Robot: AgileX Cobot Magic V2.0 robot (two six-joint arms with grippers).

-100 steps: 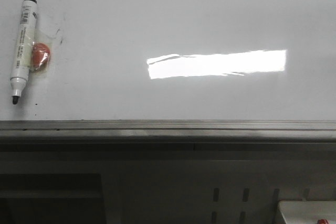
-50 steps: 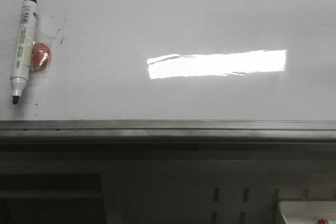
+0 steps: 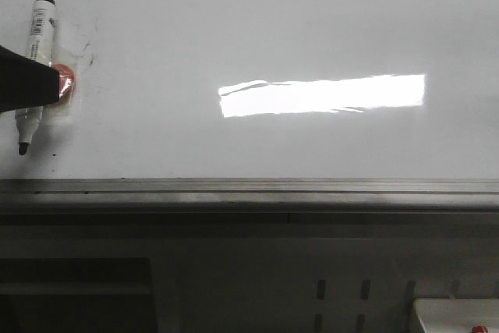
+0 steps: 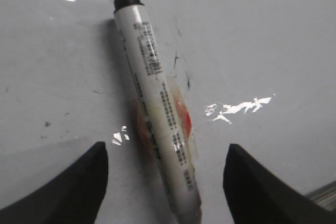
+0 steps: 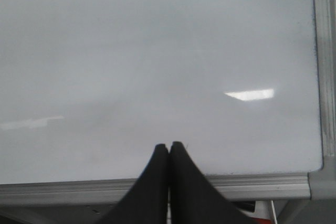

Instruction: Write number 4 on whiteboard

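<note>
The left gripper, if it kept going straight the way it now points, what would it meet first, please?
Probably the marker: it lies on the whiteboard midway between the left gripper's open fingers. How far off remains unclear.

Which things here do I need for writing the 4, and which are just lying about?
Needed:
- marker
- whiteboard
- left gripper, open, straddling the marker

Lying about:
- orange-red piece by the marker
- white box, below the board

Marker (image 3: 36,37) on whiteboard (image 3: 312,29)
</note>
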